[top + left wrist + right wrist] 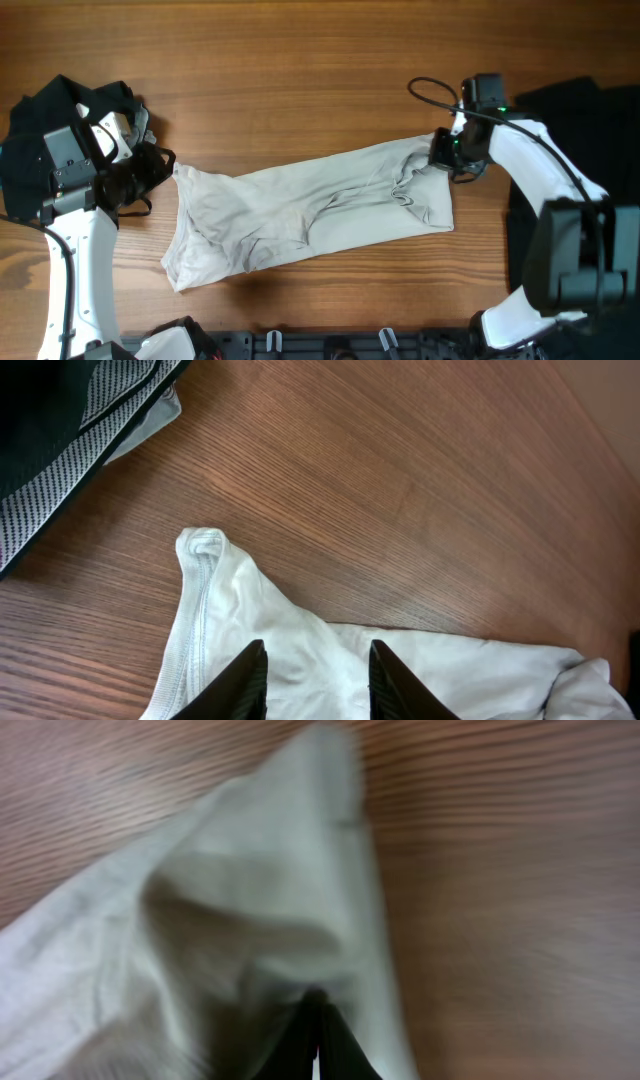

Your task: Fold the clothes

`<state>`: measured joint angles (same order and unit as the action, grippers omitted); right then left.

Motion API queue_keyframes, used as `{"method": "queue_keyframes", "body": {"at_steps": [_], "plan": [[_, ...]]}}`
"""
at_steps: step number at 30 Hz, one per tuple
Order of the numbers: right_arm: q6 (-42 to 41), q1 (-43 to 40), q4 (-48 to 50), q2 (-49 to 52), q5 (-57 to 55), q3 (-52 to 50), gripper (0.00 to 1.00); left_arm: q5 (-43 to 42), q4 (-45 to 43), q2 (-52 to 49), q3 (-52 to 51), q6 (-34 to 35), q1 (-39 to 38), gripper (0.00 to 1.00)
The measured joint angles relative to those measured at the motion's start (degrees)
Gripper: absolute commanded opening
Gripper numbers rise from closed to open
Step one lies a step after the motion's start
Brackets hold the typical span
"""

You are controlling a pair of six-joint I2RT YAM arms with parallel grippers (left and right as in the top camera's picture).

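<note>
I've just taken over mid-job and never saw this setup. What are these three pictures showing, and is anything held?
Two white robot arms work at a wooden table. The wide picture looks down from above; the other two come from a camera on each wrist. A wrinkled cream short-sleeved T-shirt lies stretched across the middle, with black garments at the sides. The right gripper is shut, pinching the T-shirt's end. The left gripper hovers above the other end, its jaws apart; it holds nothing.
</note>
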<state>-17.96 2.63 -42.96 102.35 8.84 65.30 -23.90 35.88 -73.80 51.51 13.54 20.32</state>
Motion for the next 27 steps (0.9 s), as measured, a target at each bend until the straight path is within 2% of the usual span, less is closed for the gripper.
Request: {"method": "queue_keyframes", "body": {"at_steps": [4,6,9,11,15,19,21,22,25,26,27], "plan": [[19.6,4.6,2.7,1.4,26.5,-0.3,0.06,0.0,0.1,0.0,0.0,0.0,0.0,0.33],[23.6,5.4,0.4,-0.6,28.5,-0.3,0.17,0.0,0.2,0.0,0.0,0.0,0.0,0.33],[21.2,5.0,-5.3,-4.6,21.9,-0.2,0.17,0.0,0.2,0.0,0.0,0.0,0.0,0.33],[17.7,5.0,-9.1,-5.4,17.0,-0.4,0.08,0.0,0.2,0.0,0.0,0.0,0.0,0.33],[2.3,4.2,-4.9,-5.3,0.6,-1.9,0.06,0.0,0.2,0.0,0.0,0.0,0.0,0.33],[-6.2,2.7,-1.7,-4.7,-5.5,-1.9,0.04,0.0,0.8,0.0,0.0,0.0,0.0,0.33],[-8.1,2.7,1.3,-2.6,-3.9,-1.9,0.04,0.0,0.7,0.0,0.0,0.0,0.0,0.32],[-7.5,2.7,5.7,-0.5,0.3,-2.0,0.04,0.0,0.6,0.0,0.0,0.0,0.0,0.32],[2.9,2.8,15.6,3.4,20.2,-2.3,0.05,0.0,0.7,0.0,0.0,0.0,0.0,0.32],[5.3,2.8,15.5,3.4,23.6,-2.0,0.08,0.0,0.8,0.1,0.0,0.0,0.0,0.32],[6.7,2.8,13.6,3.1,24.4,-1.5,0.23,0.0,0.7,0.1,0.0,0.0,0.0,0.32]]}}
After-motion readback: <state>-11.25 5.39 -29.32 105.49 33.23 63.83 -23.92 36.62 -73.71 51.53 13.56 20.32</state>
